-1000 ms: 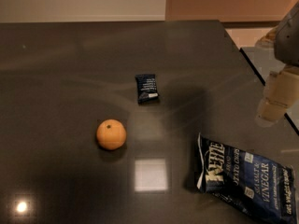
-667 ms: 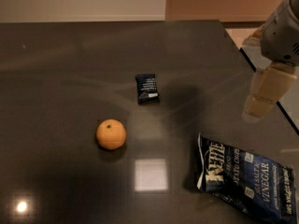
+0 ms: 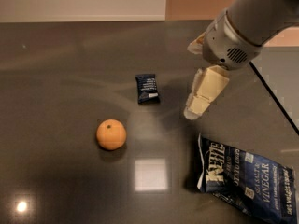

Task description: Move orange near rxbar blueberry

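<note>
Gripper [image 3: 192, 112] has swung in from the right edge toward mid-table. Dark table [image 3: 51, 55]; chip bag [image 3: 247, 178] lying front right. Gripper hangs over the surface, touching nothing; it is open. Orange [image 3: 111, 134] front-left, apart from rxbar blueberry [image 3: 147, 88], which lies near the gripper's left.

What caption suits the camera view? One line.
Gripper hovers beside the rxbar blueberry; orange rests apart on the dark table.

the orange [image 3: 111, 134] is plain orange with a dark stem dimple. the rxbar [image 3: 147, 88] is dark navy with white text lines. the chip bag [image 3: 245, 178] is navy with white lettering. the gripper [image 3: 195, 110], hanging over the table right of the rxbar, is cream; the arm [image 3: 261, 8] is pale grey. the table [image 3: 56, 78] is glossy dark grey-brown.
</note>
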{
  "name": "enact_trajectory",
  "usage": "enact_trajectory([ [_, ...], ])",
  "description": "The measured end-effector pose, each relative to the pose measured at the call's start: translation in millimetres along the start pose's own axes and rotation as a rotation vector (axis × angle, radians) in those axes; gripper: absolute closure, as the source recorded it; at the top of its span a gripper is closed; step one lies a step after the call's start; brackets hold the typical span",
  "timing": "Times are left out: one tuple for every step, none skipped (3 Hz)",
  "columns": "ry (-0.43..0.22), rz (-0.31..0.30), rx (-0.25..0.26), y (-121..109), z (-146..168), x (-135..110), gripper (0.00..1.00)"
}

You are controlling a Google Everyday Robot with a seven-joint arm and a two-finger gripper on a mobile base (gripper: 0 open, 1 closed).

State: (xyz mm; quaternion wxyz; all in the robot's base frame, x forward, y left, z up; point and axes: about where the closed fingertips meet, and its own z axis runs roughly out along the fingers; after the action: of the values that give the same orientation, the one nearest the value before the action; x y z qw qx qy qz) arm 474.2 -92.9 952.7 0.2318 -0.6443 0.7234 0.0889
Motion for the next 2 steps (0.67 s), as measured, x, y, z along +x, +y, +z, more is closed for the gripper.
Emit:
enact_trajectory([
  [-0.094, -0.067, -0.07, 13.8, 34.5, -38.7, 0.0],
  [-0.15, -0.157, -0.138, 37.0, 64.9, -67.6, 0.0],
])
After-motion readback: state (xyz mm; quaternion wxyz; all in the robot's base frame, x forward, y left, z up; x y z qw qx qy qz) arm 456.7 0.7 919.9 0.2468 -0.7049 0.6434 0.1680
